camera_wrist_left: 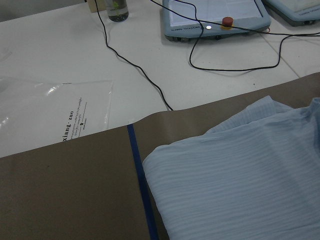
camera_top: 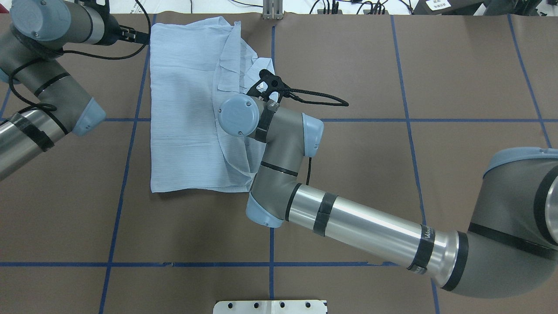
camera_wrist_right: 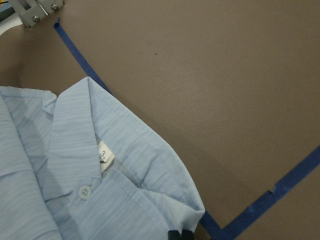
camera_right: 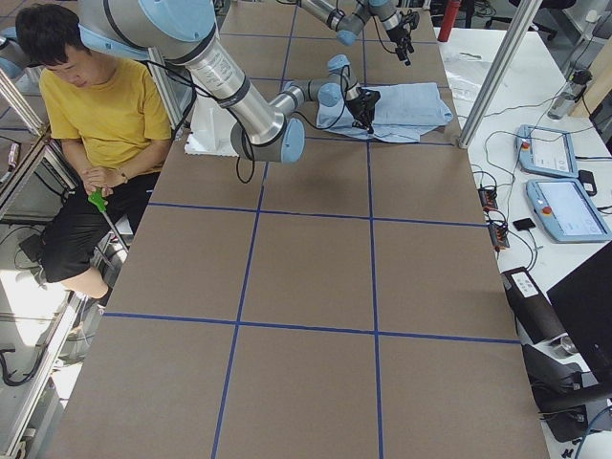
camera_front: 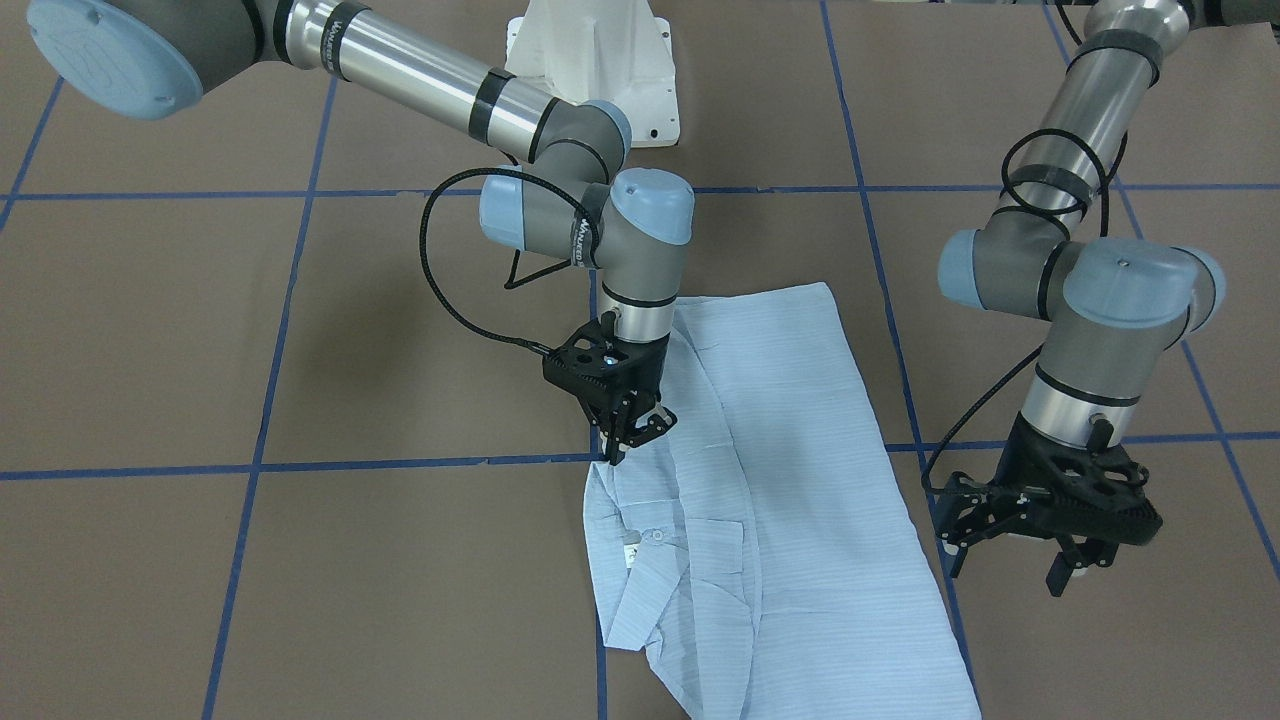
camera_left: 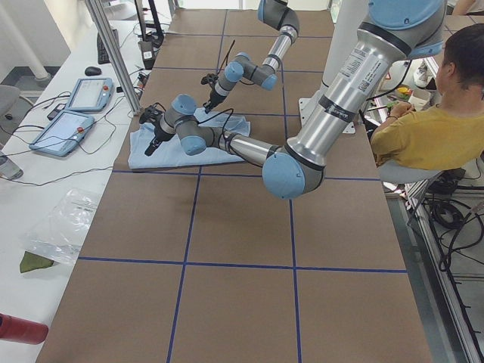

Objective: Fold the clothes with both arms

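Found right gripper [camera_front: 627, 445] pinching the edge of the thin striped shirt [camera_front: 800, 480] beside the collar [camera_wrist_right: 75, 135], left gripper [camera_front: 1003, 572] spread wide; judged cloth light, limp, best held at doubled edges.

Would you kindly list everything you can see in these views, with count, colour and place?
shirt: one, pale blue, lying partly folded on the table between the arms.
table: one, brown with blue tape lines.
base: one, white, at the table's robot side.
side table: one, white, along the table's far edge.
tablets: two, blue-grey, on the side table.
plastic bag: one, clear, on the side table.
person: one, yellow top, seated at the robot's side of the table.
right arm: one, grey with light blue caps, jaws closed on the shirt's edge near the collar.
left arm: one, same colours, jaws open beside the shirt's other edge.
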### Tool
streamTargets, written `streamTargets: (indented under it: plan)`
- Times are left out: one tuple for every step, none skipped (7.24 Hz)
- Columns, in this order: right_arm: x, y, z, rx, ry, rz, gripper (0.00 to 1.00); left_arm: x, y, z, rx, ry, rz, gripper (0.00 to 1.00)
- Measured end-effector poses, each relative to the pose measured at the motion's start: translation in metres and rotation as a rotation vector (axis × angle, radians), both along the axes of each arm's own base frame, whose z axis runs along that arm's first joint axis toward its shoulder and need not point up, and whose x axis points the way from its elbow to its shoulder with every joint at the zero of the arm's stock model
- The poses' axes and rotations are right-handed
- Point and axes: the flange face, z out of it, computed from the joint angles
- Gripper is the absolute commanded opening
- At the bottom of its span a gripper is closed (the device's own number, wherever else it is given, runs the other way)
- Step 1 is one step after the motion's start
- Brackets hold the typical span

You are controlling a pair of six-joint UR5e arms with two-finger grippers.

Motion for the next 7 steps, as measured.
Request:
streamTargets:
  plan:
    - [0.020,0.010,0.013,0.012,-0.010,-0.011,0.00,0.000,0.003,-0.001,0.004,0.003,0.002,1.00]
    - [0.048,0.025,0.036,0.024,-0.009,-0.023,0.00,0.001,0.005,-0.003,0.007,0.006,0.005,1.00]
    - [0.081,0.047,0.064,0.032,-0.009,-0.037,0.00,0.003,0.007,-0.004,0.009,0.008,0.008,1.00]
    - [0.111,0.071,0.089,0.037,-0.010,-0.051,0.00,0.005,0.009,-0.005,0.011,0.009,0.012,1.00]
    - [0.130,0.087,0.106,0.039,-0.005,-0.059,0.00,0.005,0.010,-0.005,0.012,0.010,0.013,1.00]
    - [0.139,0.095,0.116,0.039,0.001,-0.064,0.30,0.004,0.013,-0.005,0.015,0.012,0.014,1.00]
    - [0.146,0.100,0.120,0.044,0.005,-0.072,0.99,0.003,0.016,-0.007,0.020,0.016,0.016,1.00]
